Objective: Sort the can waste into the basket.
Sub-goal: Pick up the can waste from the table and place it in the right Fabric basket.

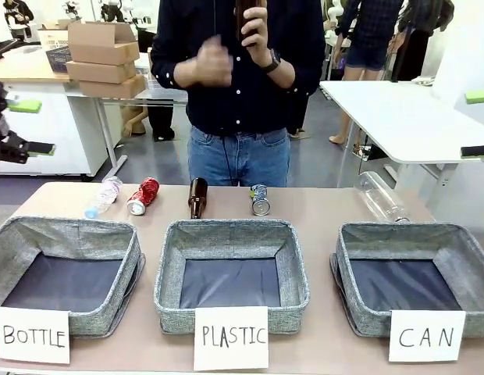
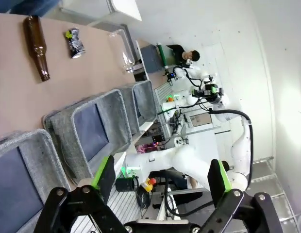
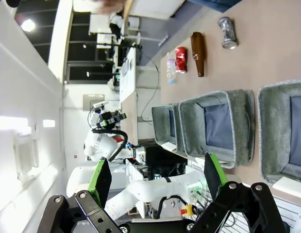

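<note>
Table (image 1: 320, 234): one, tan, with three baskets along the near side and five loose items in a row along the far side.
Baskets: three, grey fabric with dark lining, nothing inside any. BOTTLE basket (image 1: 70, 226) on the robot's left, PLASTIC basket (image 1: 230, 230) in the middle, CAN basket (image 1: 414, 233) on the right. One white handwritten sign in front of each.
Person (image 1: 238, 94): one, standing at the far edge, a dark brown thing in one raised hand, probably a bottle.
Left gripper (image 2: 161, 182): jaws spread wide, nothing between the pads, raised well above the table.
Right gripper (image 3: 157, 177): same, wide apart and empty, raised well above the table.
Bottles on the table: three. Two clear plastic bottles (image 1: 101, 196) (image 1: 380, 195) at the ends of the row, one brown bottle (image 1: 197, 197) between the cans.
Cans: two, both beyond the baskets, neither sorted yet.
Red can (image 1: 143, 195): on its side left of centre, long axis slanting near-left to far-right. Well apart from the CAN basket.
Blue and silver can (image 1: 260, 200): on its side beyond the PLASTIC basket, long axis running near to far, one end toward the robot. Closer to the CAN basket and to the right arm.
Coming move, as a judgement: forward, down and inward for the right arm, pads closing across the can's short width.
</note>
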Robot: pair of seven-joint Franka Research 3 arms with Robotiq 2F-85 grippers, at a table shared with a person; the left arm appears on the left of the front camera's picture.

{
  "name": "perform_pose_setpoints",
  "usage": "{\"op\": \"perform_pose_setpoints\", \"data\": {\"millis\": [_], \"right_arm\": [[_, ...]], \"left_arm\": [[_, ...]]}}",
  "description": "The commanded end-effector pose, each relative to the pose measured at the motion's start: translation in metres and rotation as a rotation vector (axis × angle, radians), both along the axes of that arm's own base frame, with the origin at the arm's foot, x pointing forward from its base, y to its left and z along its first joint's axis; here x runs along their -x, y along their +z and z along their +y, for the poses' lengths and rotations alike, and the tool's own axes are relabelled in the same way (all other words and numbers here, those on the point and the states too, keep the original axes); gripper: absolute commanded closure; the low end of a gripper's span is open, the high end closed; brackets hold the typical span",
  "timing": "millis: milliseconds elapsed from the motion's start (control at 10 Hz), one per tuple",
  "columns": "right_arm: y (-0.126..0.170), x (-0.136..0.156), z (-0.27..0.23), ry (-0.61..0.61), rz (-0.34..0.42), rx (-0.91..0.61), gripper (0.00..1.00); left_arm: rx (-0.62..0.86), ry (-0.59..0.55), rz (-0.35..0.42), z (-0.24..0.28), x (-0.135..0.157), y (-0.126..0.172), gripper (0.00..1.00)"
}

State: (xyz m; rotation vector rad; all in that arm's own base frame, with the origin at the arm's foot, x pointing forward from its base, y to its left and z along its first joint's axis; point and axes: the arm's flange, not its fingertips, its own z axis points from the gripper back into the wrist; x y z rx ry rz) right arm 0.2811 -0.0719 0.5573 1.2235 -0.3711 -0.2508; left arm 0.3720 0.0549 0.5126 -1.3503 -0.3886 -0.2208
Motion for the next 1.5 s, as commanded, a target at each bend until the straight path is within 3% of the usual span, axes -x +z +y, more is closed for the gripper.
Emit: {"op": "perform_pose_setpoints", "data": {"millis": [0,200,500,700,900,1000,1100,1200,1400], "right_arm": [[0.002,-0.004,0.000,0.008,-0.035,-0.012,0.00],[0.002,-0.004,0.000,0.008,-0.035,-0.012,0.00],[0.002,-0.004,0.000,0.008,-0.035,-0.012,0.00],[0.002,-0.004,0.000,0.008,-0.035,-0.012,0.00],[0.002,-0.004,0.000,0.008,-0.035,-0.012,0.00],[0.002,-0.004,0.000,0.008,-0.035,-0.012,0.00],[0.002,-0.004,0.000,0.008,-0.035,-0.012,0.00],[0.002,-0.004,0.000,0.008,-0.035,-0.012,0.00],[0.002,-0.004,0.000,0.008,-0.035,-0.012,0.00]], "left_arm": [[-0.016,0.007,-0.004,-0.005,-0.004,0.000,0.00],[0.031,-0.070,-0.020,0.018,0.006,0.026,0.00],[0.003,-0.012,-0.116,0.096,0.078,0.094,0.00],[0.052,-0.054,-0.249,0.130,0.145,0.115,0.00],[0.153,-0.061,-0.443,0.163,0.201,0.119,0.00],[0.196,-0.056,-0.504,0.177,0.223,0.115,0.00],[0.240,-0.025,-0.539,0.184,0.231,0.113,0.00],[0.246,0.040,-0.520,0.185,0.229,0.109,0.00],[0.203,-0.018,-0.484,0.175,0.227,0.117,0.00]]}}
